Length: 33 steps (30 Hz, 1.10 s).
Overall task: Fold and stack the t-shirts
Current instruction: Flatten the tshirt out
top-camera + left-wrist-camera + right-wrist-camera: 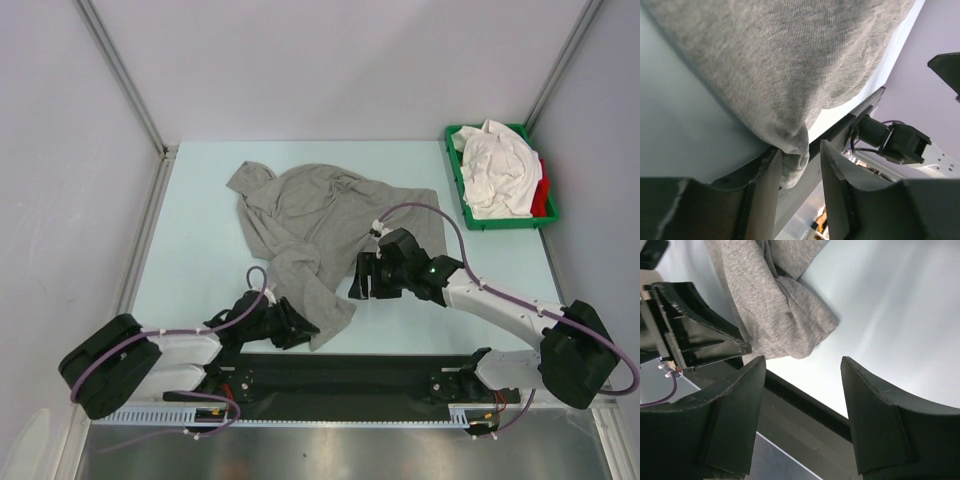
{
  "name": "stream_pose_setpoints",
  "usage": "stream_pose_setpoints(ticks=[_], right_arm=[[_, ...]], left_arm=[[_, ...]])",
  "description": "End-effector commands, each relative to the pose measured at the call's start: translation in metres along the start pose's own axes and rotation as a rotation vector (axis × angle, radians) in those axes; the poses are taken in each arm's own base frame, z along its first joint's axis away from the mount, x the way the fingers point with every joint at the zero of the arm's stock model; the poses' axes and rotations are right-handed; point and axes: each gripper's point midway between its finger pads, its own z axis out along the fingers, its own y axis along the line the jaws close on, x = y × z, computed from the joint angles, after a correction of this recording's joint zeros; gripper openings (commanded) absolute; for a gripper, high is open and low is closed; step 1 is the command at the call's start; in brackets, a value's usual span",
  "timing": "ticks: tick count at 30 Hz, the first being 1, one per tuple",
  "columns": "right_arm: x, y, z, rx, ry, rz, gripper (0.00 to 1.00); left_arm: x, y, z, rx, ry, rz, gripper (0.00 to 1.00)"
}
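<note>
A heather grey t-shirt (320,215) lies crumpled and spread across the middle of the table. Its near corner (795,150) hangs between the jaws of my left gripper (298,326), resting against one finger (765,190). The other finger (840,185) stands apart from the cloth, so the left gripper (800,147) is open. My right gripper (362,282) hovers over bare table just right of the shirt's near corner, open, with nothing between its fingers (802,360). The shirt's hem corner (790,325) lies just beyond them. White t-shirts (495,170) and a red one (543,195) are piled in the tray.
The green plastic tray (505,224) sits at the back right corner of the table. A black rail (805,400) runs along the table's near edge, under both grippers. Grey walls with metal posts enclose the table on the left, back and right.
</note>
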Motion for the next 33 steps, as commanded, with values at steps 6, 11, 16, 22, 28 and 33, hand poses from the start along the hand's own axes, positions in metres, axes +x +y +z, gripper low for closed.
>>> stream_pose_setpoints(ticks=[6,11,16,22,28,33], right_arm=[[-0.004,-0.001,-0.014,-0.019,-0.037,0.004,0.66],[0.002,-0.008,-0.016,-0.020,-0.041,0.012,0.67],[0.005,-0.007,-0.013,-0.046,-0.032,0.022,0.67],[0.001,0.010,-0.008,-0.113,-0.031,0.017,0.62],[0.014,0.068,0.007,-0.247,0.033,-0.074,0.47],[0.032,0.085,0.020,-0.273,0.066,-0.075,0.44]], left_arm=[[0.028,0.061,-0.009,-0.187,0.069,-0.111,0.46],[0.021,0.069,-0.021,-0.248,0.010,-0.107,0.47],[0.016,0.066,-0.029,-0.225,-0.035,-0.116,0.50],[0.018,0.072,-0.029,-0.244,-0.030,-0.134,0.54],[0.019,0.069,-0.026,-0.254,-0.018,-0.119,0.43],[0.021,0.072,-0.026,-0.263,-0.006,-0.107,0.40]])
